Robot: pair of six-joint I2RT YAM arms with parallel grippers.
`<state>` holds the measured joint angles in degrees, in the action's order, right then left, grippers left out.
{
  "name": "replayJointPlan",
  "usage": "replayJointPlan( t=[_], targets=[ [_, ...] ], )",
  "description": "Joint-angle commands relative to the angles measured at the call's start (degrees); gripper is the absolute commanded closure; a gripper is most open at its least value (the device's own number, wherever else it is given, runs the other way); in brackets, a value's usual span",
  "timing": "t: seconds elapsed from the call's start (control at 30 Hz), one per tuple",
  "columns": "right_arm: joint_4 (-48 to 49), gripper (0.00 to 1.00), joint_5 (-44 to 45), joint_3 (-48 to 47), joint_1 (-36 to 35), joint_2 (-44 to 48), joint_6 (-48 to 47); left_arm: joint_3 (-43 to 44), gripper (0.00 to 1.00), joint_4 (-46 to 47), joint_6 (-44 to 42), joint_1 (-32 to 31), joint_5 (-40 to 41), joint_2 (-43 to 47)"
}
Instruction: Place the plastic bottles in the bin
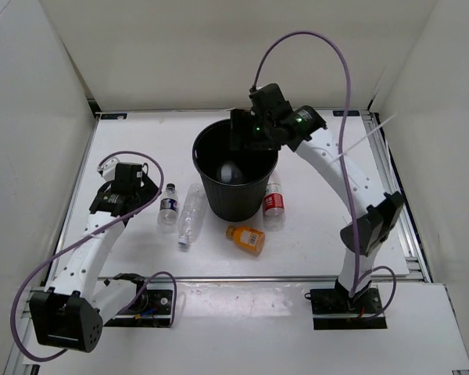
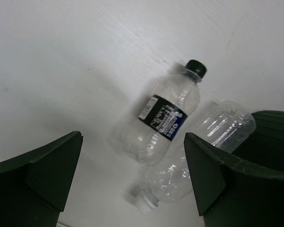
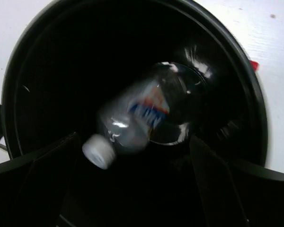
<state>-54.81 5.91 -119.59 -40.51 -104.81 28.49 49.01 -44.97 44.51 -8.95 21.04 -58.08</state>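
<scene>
Round black plastic bin (image 1: 197,156) stands toward the white table's (image 1: 313,242) far edge. The right gripper (image 1: 241,134), fingers spread open, hangs over it. A blurred clear white-blue-labelled bottle (image 3: 132,118) is inside. The left gripper (image 2: 132,137), also open, hovers over two clear bottles, one dark-blue-labelled (image 2: 163,118) and one unlabelled (image 2: 217,127), nearer the left edge.

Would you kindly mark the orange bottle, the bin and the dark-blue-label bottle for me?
orange bottle (image 1: 246,238): top view, middle of its body.
bin (image 1: 239,203): top view, outer wall.
dark-blue-label bottle (image 2: 164,117): left wrist view, its label.

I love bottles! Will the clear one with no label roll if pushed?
Probably: the unlabelled bottle lies on its side and is round, so it may roll. It looks empty, so it is likely light, and its thin wall might crumple.
</scene>
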Motion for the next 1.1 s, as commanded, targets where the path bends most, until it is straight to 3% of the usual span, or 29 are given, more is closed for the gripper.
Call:
replayJointPlan(
  t=[0.0,0.07,0.27,0.43,0.67,0.73,0.77,0.8,0.97,1.07],
  targets=[
    [2.59,0.0,3.14,1.19,2.53,13.84,-0.1,-0.32,0.0,9.53,-9.15,0.77,-6.15,-0.71],
    [2.6,0.0,1.65,1.73,3.86,16.21,-0.1,-1.38,0.02,14.01,-13.38,0.78,-13.46,-3.95],
    [-2.32,0.0,-0.99,4.96,4.92,20.6,-0.1,-1.9,0.0,21.41,-19.19,-3.09,-14.53,-12.66],
    [-1.8,0.0,-0.46,11.74,5.53,25.62,1.83,-3.83,0.0,23.09,-18.06,-4.93,-14.01,-18.29],
    [-2.32,0.0,-0.46,12.36,7.37,26.86,0.16,-7.87,0.02,23.09,-12.88,-4.94,-9.26,-20.84],
    [-2.32,0.0,-1.34,12.36,8.17,26.86,-0.54,-8.67,0.09,23.09,-12.87,-4.94,-9.78,-21.46],
    [-2.32,0.0,-2.13,12.36,9.04,26.86,-0.54,-8.67,0.31,23.09,-12.87,-4.94,-9.79,-21.46],
    [-2.32,0.0,-2.13,12.89,9.83,26.86,-0.54,-8.67,0.39,23.09,-12.35,-4.94,-9.79,-21.46],
    [-2.32,0.0,-3.8,13.51,11.95,27.38,-1.07,-4.29,0.53,19.85,-12.34,-4.94,-7.16,-17.51],
    [-2.32,0.0,-5.03,13.51,13.17,27.38,-1.07,4.13,0.65,13.7,-11.82,-4.94,-4.69,-13.91]
  ],
)
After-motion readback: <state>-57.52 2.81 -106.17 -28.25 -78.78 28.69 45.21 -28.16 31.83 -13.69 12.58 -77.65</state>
